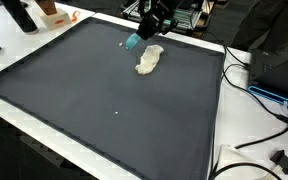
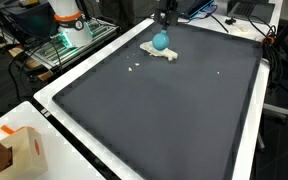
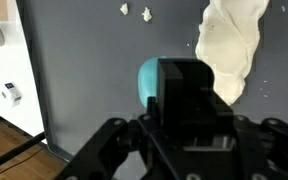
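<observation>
A teal, rounded object (image 3: 146, 82) sticks out to the left of my gripper (image 3: 184, 78) in the wrist view, and the black fingers hide most of it. The jaws stand about half open and seem shut on it. In both exterior views the teal object (image 1: 132, 42) (image 2: 161, 41) hangs just above the dark grey mat (image 1: 104, 100) near its far edge. A flattened lump of white dough (image 1: 149, 60) (image 2: 164, 54) (image 3: 230, 45) lies on the mat right beside and partly under it. The gripper (image 1: 140, 34) (image 2: 163, 28) comes down from above.
Small white crumbs (image 3: 124, 10) (image 2: 134, 67) lie on the mat near the dough. A white table border (image 1: 222, 110) frames the mat. Cables (image 1: 256, 85) and dark equipment sit along one side. An orange-and-white box (image 2: 19, 152) stands at a corner, and a wire shelf (image 2: 59, 45) beyond.
</observation>
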You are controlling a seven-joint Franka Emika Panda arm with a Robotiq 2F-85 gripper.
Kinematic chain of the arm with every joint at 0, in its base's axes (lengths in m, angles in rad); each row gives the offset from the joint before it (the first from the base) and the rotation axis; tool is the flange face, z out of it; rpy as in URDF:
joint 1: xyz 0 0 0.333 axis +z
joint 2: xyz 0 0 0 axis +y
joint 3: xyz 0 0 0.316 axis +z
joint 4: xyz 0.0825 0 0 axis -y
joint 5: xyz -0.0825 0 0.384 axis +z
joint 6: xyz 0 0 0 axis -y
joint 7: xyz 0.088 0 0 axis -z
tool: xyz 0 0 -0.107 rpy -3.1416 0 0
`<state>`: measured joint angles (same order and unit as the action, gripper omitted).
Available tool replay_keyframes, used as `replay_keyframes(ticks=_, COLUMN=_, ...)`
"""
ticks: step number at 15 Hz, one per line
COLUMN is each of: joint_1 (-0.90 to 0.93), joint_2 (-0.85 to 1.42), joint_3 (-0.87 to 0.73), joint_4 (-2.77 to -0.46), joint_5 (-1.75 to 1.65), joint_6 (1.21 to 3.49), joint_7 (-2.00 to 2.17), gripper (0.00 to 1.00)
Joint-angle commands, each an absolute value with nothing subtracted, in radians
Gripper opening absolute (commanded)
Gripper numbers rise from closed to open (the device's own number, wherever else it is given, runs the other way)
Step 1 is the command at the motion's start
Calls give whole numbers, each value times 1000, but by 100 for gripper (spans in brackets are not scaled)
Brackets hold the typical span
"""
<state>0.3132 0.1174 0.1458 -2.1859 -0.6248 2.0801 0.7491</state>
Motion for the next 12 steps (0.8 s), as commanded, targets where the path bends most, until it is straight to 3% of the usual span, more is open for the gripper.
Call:
replay_keyframes(ticks=1, joint_1=272, joint_2=25, joint_3=159, joint_4=-2281, joint_5=-608, joint_6=2191, joint_7=704, gripper=25)
replay_keyframes(ticks=12, joint_1=195, joint_2=-96, joint_3=151, joint_4=-2397, joint_5=-315, joint_6=2394, joint_7=441, gripper=25)
